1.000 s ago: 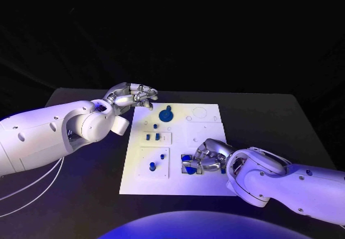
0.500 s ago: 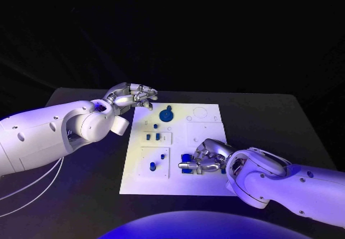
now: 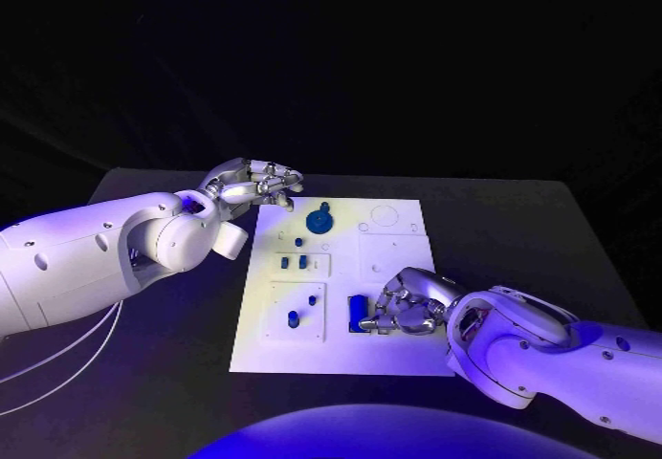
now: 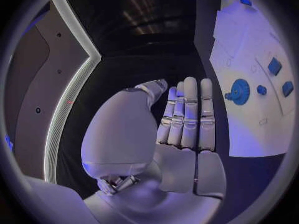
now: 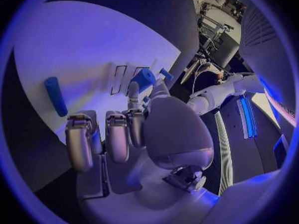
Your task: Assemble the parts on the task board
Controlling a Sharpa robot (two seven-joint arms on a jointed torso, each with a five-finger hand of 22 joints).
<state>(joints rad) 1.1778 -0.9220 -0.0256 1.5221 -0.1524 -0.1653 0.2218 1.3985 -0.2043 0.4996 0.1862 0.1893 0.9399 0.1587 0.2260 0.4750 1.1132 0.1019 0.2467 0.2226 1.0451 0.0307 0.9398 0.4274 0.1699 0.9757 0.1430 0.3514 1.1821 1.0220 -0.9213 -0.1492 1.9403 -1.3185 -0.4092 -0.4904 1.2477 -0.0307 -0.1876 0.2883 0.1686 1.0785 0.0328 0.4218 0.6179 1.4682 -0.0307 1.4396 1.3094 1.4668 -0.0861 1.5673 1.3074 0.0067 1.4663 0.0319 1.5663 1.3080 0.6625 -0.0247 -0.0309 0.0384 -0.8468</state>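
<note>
Looks like a robotics lab or demo booth to me: black table (image 3: pixel 524 229) under dark backdrop filling the frame's upper half, white task board (image 3: pixel 393 258) centre, lit wall strips (image 4: pixel 69 94) at left.

The left hand (image 4: pixel 187 134) holds its fingers straight together beside the task board (image 4: pixel 249 104) bearing a blue gear (image 4: pixel 239 91).

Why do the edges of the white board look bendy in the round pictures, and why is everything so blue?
In the left wrist view the fisheye lens bows the white board beside the flat left hand. In the right wrist view it curves too, near the right hand. In the head view the board's edges run straight, blue-violet light tints both arms, and the background is dark.
</note>
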